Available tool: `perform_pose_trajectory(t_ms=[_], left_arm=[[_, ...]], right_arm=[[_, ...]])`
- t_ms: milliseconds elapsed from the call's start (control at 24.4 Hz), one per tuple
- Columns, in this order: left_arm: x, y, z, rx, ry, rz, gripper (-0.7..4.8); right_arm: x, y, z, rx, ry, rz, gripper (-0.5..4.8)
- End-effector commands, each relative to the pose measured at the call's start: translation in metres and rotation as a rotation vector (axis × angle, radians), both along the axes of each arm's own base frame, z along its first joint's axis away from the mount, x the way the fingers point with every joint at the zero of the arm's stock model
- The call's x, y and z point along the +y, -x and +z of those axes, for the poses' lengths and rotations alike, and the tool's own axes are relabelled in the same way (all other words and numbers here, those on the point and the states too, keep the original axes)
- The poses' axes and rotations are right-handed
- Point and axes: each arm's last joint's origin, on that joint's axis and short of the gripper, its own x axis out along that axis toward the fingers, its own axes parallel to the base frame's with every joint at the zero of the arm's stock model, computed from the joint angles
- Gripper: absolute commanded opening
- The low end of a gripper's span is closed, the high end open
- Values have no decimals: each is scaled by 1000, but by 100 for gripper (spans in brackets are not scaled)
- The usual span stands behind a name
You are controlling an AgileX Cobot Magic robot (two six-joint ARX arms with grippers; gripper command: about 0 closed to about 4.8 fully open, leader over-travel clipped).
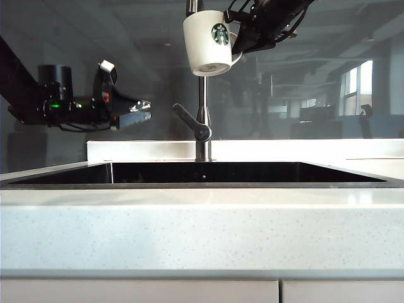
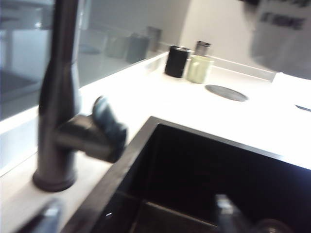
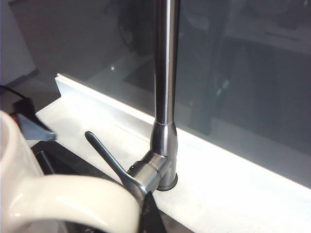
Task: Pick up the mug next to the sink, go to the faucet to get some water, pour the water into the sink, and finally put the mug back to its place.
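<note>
Along the near edge of the bench (image 1: 202, 227) one sink (image 1: 208, 172) was seen, recessed and dark. Behind its back rim one faucet (image 1: 202, 129) was mounted. One mug (image 1: 208, 44) was held upright above it, at its neck, by the right gripper (image 1: 243, 39), clamped on the handle. The left gripper (image 1: 136, 113) was hung above the sink's left end, jaws spread, nothing held.

faucet (image 1: 202, 136) spout: cut off at the top edge, behind mug (image 1: 208, 43)
right gripper (image 1: 249, 39) fingers: in view at mug's handle
left wrist view: blurred
</note>
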Motion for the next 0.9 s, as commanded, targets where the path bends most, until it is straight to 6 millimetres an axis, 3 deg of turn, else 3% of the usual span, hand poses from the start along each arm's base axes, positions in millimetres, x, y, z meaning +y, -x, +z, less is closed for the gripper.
perform_pose_trajectory(t_ms=[41,123,164,246,287,369,901], left_arm=[[3,7,19,-40,-4,-78,209],[5,10,24,-65,-8,-98,120],[7,14,31,-90,-11,-112,43],[9,25,44,-147,-12,-122,-5],[10,36,53,-208,-12,-127,-5],[13,40,59,-201,-5,-120,-5],[13,40,60,-180,10,-111,-5]], right_arm=[[-13,6,25,-96,-49,6,-8],[-16,6,25,-84,-45,2,-8],[-22,6,25,-68,-42,0,-8],[-30,6,23,-52,-19,-11,-8],[-34,5,22,-48,-3,-16,-8],[-39,5,23,-52,25,-21,-8],[-52,6,17,-63,258,-84,-8]])
